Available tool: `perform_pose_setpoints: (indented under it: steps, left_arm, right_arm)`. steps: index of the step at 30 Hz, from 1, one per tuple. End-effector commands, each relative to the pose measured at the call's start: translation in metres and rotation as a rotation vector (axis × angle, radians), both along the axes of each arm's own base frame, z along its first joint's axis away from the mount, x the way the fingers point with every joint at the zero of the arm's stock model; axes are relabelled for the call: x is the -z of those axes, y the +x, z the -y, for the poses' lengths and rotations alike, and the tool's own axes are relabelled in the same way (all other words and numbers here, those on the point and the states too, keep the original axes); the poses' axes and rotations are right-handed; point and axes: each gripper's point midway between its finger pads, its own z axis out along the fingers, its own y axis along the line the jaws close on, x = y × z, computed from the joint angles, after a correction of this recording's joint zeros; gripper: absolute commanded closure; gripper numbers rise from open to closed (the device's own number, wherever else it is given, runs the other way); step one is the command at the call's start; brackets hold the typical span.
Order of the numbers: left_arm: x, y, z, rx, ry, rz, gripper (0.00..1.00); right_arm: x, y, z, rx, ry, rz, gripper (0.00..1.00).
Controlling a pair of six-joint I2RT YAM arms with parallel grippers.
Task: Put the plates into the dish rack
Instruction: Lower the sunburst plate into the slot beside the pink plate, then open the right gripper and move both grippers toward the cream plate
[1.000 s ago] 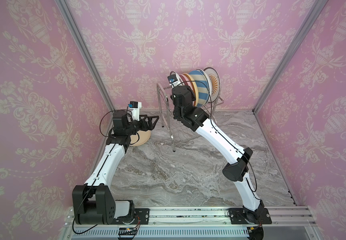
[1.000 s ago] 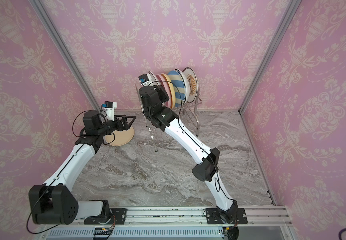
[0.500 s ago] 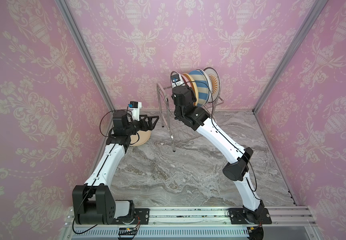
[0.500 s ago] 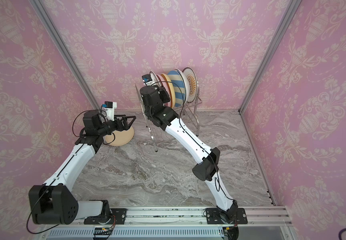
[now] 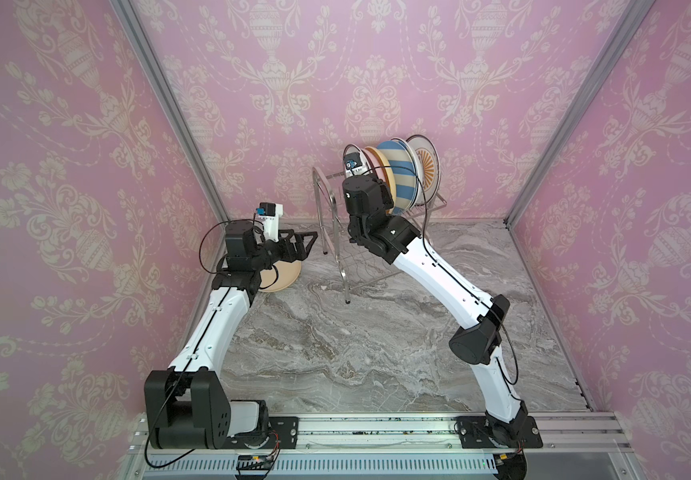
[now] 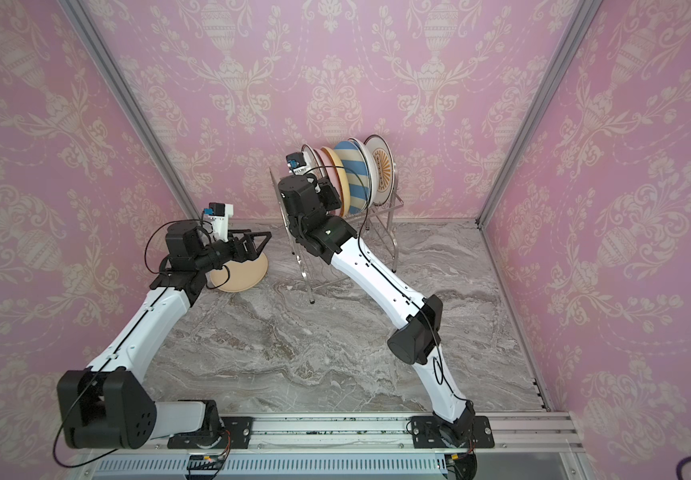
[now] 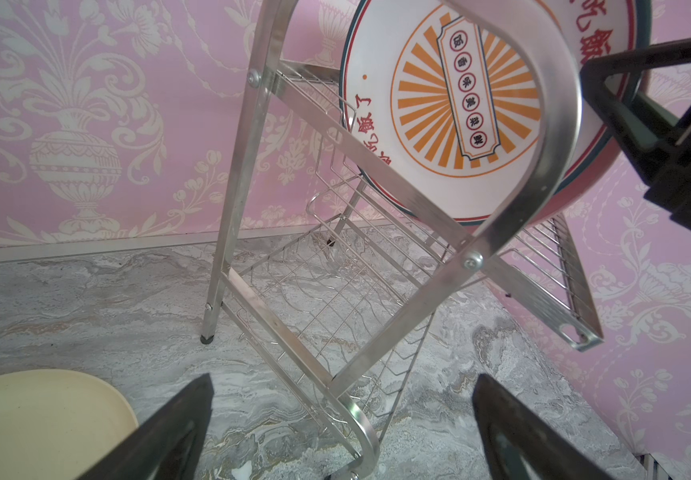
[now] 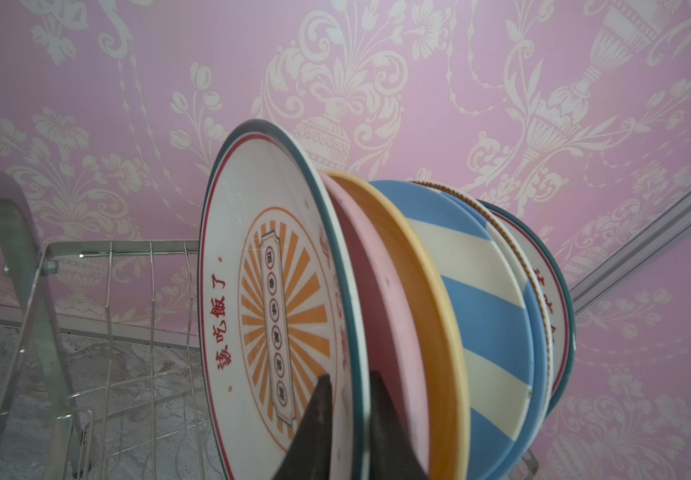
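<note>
right gripper (image 8: 350, 376): we see its two fingers (image 8: 314, 428) astride the rim of the nearest sunburst plate (image 8: 277, 316). One finger stands before the printed face. The other stands behind it, in the gap toward the pink plate (image 8: 377, 299). We cannot tell whether they pinch the rim or stand just clear of it.
sunburst plate: it stands on edge in the upper tier of the dish rack (image 7: 553, 137). It comes first in a row, followed by the pink plate, the yellow plate (image 8: 435, 307), the striped plate (image 8: 489, 332), a plate with a beaded rim and a second sunburst plate (image 8: 560, 316) at the far end.
left gripper (image 5: 308, 245): we find it spread wide and holding nothing, hovering above the table beside the rack's near frame.
cream plate (image 5: 281, 276): it lies flat on the marble table (image 5: 335, 353), partly under the left gripper. In the left wrist view we see it outside the gap between the fingers, partly hidden by one of them.
</note>
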Motion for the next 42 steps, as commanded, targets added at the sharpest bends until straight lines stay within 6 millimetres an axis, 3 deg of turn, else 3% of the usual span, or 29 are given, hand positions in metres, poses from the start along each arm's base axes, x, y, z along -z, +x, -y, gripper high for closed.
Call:
perform_pose_setpoints:
  steps: [1,10,15,28,35,42]
  left_arm:
    - [-0.003,-0.005,0.000,0.015,0.007,0.020,0.01]
    - [-0.006,-0.006,0.000,0.011,0.007,0.025,0.01]
    - [-0.007,-0.006,-0.001,0.005,0.008,0.026,0.01]
    - [-0.010,-0.004,-0.010,-0.048,0.026,0.025,0.01]
    - [-0.015,-0.001,-0.022,-0.093,0.004,0.027,0.01]
    - [-0.013,0.010,-0.052,-0.215,-0.023,-0.029,0.01]
  right_arm:
    - [-0.012,-0.009,0.010,0.008,-0.011,0.002,0.78]
    - [-0.022,-0.017,0.009,0.006,-0.025,0.017,0.74]
    - [-0.036,-0.025,0.010,0.010,-0.047,0.039,0.58]
    - [-0.052,-0.041,0.015,0.005,-0.045,0.060,0.43]
    - [-0.077,-0.062,0.021,0.002,-0.049,0.102,0.41]
    - [-0.094,-0.094,0.037,-0.097,0.076,0.129,0.29]
